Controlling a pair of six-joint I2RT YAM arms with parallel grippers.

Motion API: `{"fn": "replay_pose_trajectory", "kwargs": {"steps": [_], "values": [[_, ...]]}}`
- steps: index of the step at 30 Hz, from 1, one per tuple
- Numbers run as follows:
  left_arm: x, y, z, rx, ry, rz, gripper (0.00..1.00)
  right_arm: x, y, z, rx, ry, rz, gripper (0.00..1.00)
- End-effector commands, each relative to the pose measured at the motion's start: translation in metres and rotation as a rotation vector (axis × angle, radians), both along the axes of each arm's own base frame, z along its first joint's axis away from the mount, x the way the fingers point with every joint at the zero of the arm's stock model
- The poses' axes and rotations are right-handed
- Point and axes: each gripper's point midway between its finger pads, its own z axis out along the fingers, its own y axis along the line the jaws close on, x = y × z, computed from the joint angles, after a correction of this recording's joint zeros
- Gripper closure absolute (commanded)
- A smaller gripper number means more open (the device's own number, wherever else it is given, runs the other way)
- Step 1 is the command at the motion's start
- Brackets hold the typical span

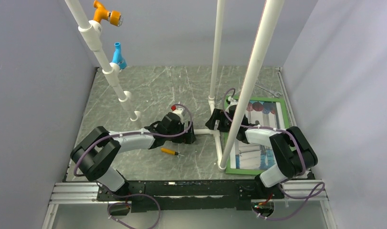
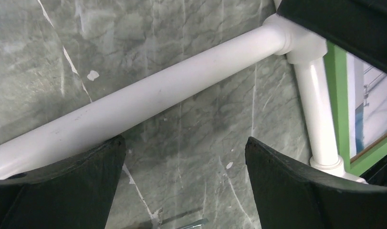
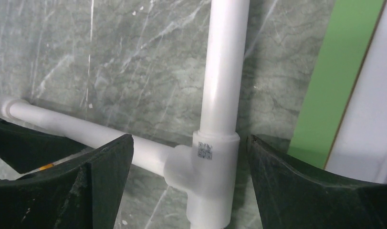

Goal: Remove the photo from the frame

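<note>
Left end effector (image 1: 190, 137): jaws wide apart, low over the white pipe stand's (image 1: 204, 132) crossbar, just past a yellow-handled screwdriver (image 1: 169, 151). Right end effector (image 1: 214, 123) is spread too, over the T-joint, right beside the frame's (image 1: 285, 114) left rail. Photo (image 1: 251, 155) sits inside the frame, flat on the marble table (image 1: 153, 88), w/ the frame's rt rail near the table edge. Grey walls all around.

Photo (image 1: 248, 155) partly hidden: right arm (image 1: 279, 143), pipe (image 1: 251, 71).
</note>
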Motion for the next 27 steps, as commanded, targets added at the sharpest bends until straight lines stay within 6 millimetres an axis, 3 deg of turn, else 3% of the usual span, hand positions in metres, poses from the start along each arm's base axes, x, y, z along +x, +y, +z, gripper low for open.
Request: {"fn": "replay_pose_trajectory", "kwargs": {"steps": [1,8,15,22,27], "values": [[0.027,0.002,0.002,-0.017,-0.047,0.044,0.01,0.012,0.007,-0.003,0.046,-0.043,0.0,0.11],[0.048,0.024,-0.014,0.004,-0.027,0.102,0.01,0.016,0.017,-0.017,0.082,-0.012,0.011,0.09],[0.065,0.036,-0.014,0.027,-0.044,0.134,0.01,0.022,0.026,-0.027,0.108,0.009,0.03,0.09],[0.05,0.008,-0.017,0.054,-0.069,0.042,0.01,0.017,0.021,-0.037,0.096,-0.002,0.01,0.09],[0.052,0.005,-0.014,0.049,-0.065,0.05,0.0,0.022,0.027,-0.045,0.098,0.014,0.023,0.09]]}}
